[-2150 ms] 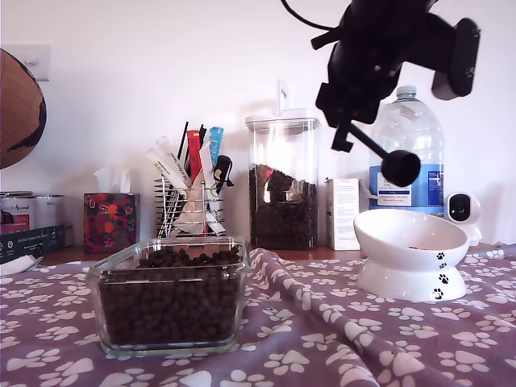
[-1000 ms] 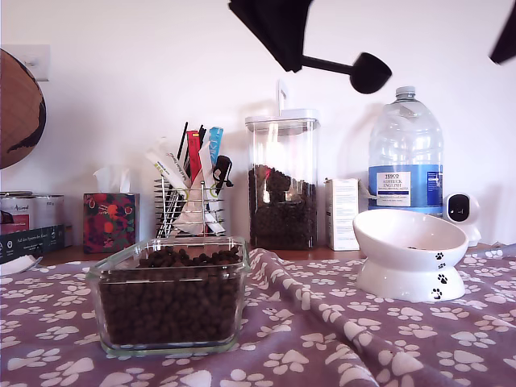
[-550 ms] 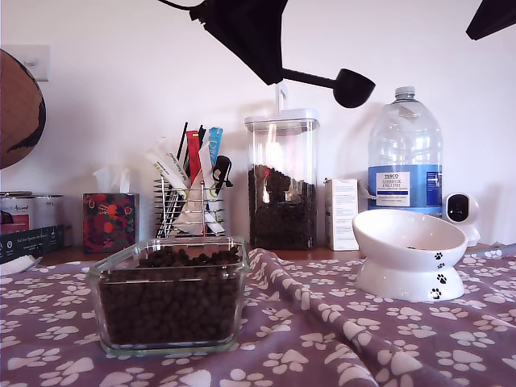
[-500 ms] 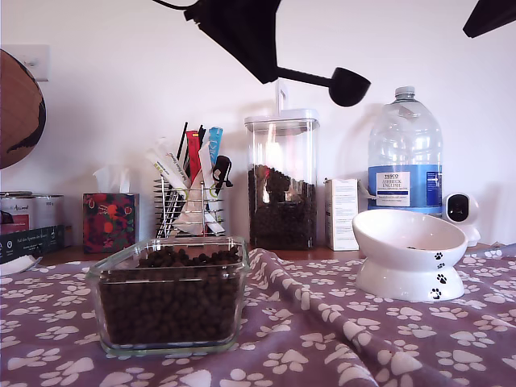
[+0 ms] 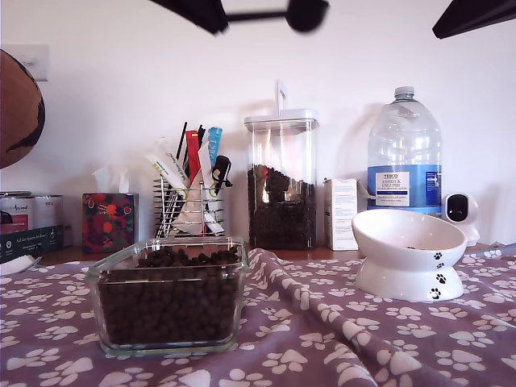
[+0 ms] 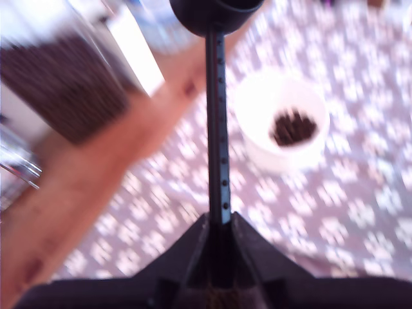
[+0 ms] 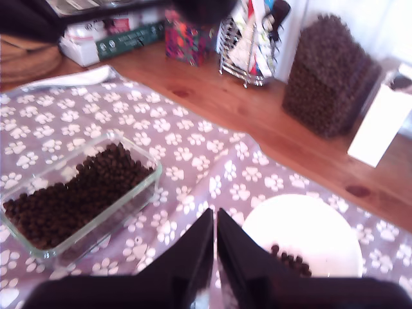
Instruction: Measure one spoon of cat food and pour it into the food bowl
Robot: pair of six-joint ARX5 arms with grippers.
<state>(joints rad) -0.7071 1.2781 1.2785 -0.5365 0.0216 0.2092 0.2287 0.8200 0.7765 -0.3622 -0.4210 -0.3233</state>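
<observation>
My first end effector (image 6: 217, 254) is closed on the thin handle of the spoon (image 6: 217, 116); the round cup of the spoon points away from the jaws. In the exterior view the spoon (image 5: 286, 14) is high up, at the top edge of the picture, above the tall clear canister (image 5: 281, 179), and it lies almost level. I cannot tell if the cup carries anything.

My second end effector (image 7: 214, 254) has its two jaws pressed together with only a thin line between them, and nothing is held in it. It hangs above the food bowl (image 7: 309, 241), which already has a small heap of brown pellets inside.

The food bowl (image 5: 411, 254) stands on the purple cloth with white paw prints (image 5: 322, 339), well apart from the canister and on the exterior view's right of it, in front of the big water bottle (image 5: 405, 153). The cat food (image 5: 171, 298) fills the square glass dish (image 5: 101, 278), which stands on the same cloth, nearer to the camera than the canister and on the exterior view's left of it. The wire rack with sachets (image 5: 189, 193) is just beside the canister
</observation>
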